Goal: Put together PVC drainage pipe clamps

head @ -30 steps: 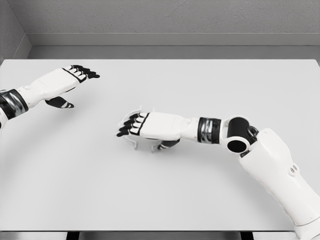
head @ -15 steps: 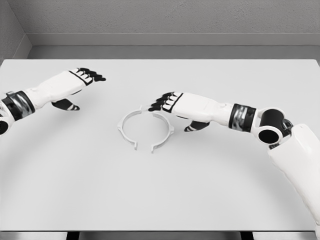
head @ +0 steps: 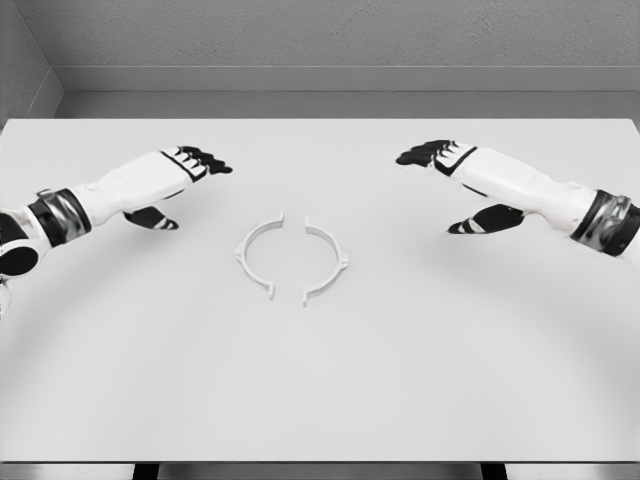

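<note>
Two white half-ring clamp pieces lie on the table facing each other as a near circle, with small gaps at the top and bottom. The left half (head: 253,258) curves to the left, the right half (head: 331,260) to the right. My left hand (head: 185,185) hovers up and left of the ring, fingers relaxed and holding nothing. Well to the right of the ring, my right hand (head: 455,185) is also open and empty, raised above the table.
A white table (head: 320,380) fills the view, with a grey wall behind its far edge. Both forearms reach in from the sides, the left (head: 70,210) and the right (head: 590,215).
My right hand has let go of the clamp halves and drawn back to the right and up. The left hand has moved a little right, toward the ring.
</note>
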Available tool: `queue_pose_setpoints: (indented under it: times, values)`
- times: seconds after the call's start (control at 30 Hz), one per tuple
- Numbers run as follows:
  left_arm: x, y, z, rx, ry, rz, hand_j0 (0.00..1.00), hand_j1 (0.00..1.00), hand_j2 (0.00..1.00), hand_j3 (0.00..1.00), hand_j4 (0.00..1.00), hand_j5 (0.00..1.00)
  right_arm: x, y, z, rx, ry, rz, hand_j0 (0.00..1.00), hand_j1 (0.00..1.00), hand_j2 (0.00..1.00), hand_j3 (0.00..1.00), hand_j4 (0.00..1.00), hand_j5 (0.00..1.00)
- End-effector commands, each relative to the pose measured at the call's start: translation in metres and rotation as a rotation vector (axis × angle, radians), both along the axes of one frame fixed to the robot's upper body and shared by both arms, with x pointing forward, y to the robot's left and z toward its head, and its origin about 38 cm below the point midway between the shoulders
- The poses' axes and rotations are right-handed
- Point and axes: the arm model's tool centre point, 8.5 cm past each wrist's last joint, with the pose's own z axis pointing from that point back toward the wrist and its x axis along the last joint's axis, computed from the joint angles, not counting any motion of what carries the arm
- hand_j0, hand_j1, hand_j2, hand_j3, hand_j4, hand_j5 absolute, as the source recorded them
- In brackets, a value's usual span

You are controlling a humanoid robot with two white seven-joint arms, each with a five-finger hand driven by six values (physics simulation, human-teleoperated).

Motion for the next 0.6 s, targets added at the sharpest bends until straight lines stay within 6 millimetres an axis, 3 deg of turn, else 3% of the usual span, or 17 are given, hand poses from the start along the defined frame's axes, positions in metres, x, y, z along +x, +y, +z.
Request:
queue_pose_setpoints:
  times: [0.0, 0.1, 0.23, 0.27, 0.33, 0.57]
  values:
    - [0.000, -0.012, -0.006, -0.023, 0.012, -0.014, 1.00, 1.00, 1.00, 1.00, 1.00, 1.00, -0.004, -0.016, 0.012, 0.018, -0.011, -0.018, 1.00, 1.00, 1.00, 1.00, 1.00, 1.00]
    - [0.000, -0.020, -0.010, -0.029, 0.020, -0.026, 1.00, 1.00, 1.00, 1.00, 1.00, 1.00, -0.014, -0.032, -0.002, 0.020, 0.021, -0.064, 1.00, 1.00, 1.00, 1.00, 1.00, 1.00]
    - [0.001, -0.022, -0.009, -0.033, 0.018, -0.029, 1.00, 1.00, 1.00, 1.00, 1.00, 1.00, -0.015, -0.042, -0.012, 0.022, 0.048, -0.093, 1.00, 1.00, 1.00, 1.00, 1.00, 1.00]
    - [0.001, -0.024, -0.009, -0.038, 0.018, -0.032, 1.00, 1.00, 1.00, 1.00, 1.00, 1.00, -0.013, -0.056, -0.024, 0.029, 0.085, -0.139, 1.00, 1.00, 1.00, 1.00, 1.00, 1.00]
    - [0.001, -0.024, -0.008, -0.038, 0.015, -0.033, 1.00, 1.00, 1.00, 1.00, 1.00, 1.00, -0.012, -0.062, -0.027, 0.030, 0.096, -0.158, 1.00, 1.00, 1.00, 1.00, 1.00, 1.00]
    - [-0.003, -0.037, -0.013, -0.055, 0.023, -0.055, 1.00, 1.00, 1.00, 1.00, 1.00, 1.00, -0.013, -0.061, -0.028, 0.041, 0.100, -0.156, 1.00, 1.00, 1.00, 1.00, 1.00, 1.00]
